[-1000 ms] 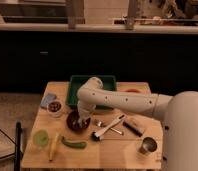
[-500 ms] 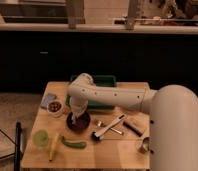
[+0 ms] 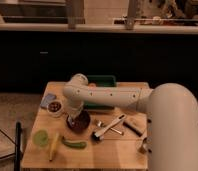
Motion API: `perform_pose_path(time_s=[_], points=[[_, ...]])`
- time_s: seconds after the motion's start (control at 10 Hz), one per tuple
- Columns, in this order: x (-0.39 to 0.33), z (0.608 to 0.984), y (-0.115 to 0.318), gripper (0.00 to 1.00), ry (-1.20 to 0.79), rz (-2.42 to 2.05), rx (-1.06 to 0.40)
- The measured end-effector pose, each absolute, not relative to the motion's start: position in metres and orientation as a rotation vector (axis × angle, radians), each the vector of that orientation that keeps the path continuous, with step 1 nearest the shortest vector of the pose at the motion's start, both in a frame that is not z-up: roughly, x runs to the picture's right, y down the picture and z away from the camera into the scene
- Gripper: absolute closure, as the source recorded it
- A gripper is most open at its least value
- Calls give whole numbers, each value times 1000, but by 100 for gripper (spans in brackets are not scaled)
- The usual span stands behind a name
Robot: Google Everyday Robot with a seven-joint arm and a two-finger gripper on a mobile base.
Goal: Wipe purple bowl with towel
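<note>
The purple bowl (image 3: 81, 122) sits on the wooden table (image 3: 122, 152), left of centre. My white arm reaches in from the right, bends at an elbow (image 3: 77, 86) and points down into the bowl. My gripper (image 3: 72, 119) is at the bowl's left inner side, low over its bottom. The towel does not show as a separate thing; it may be hidden under the gripper.
A small white bowl with dark contents (image 3: 55, 107) and a blue-grey cloth (image 3: 46, 99) lie left of the purple bowl. A green tray (image 3: 103, 80) is behind it. A banana (image 3: 53, 146), a green vegetable (image 3: 74, 144), metal tongs (image 3: 109, 128) and a steel cup (image 3: 141, 145) lie nearby.
My elbow has swung left and toward the back of the table, and the big arm link has come further into view on the right. The gripper stays in the purple bowl.
</note>
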State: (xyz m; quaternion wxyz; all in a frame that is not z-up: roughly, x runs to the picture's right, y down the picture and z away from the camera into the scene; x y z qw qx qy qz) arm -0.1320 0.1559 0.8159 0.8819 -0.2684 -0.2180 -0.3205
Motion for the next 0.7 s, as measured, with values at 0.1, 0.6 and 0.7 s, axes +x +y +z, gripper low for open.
perform_pose_path(time_s=[0.1, 0.6, 0.7], points=[[-127, 812, 158, 93, -455, -661, -558], [-114, 793, 158, 93, -470, -628, -538], [-111, 790, 156, 93, -474, -620, -534]])
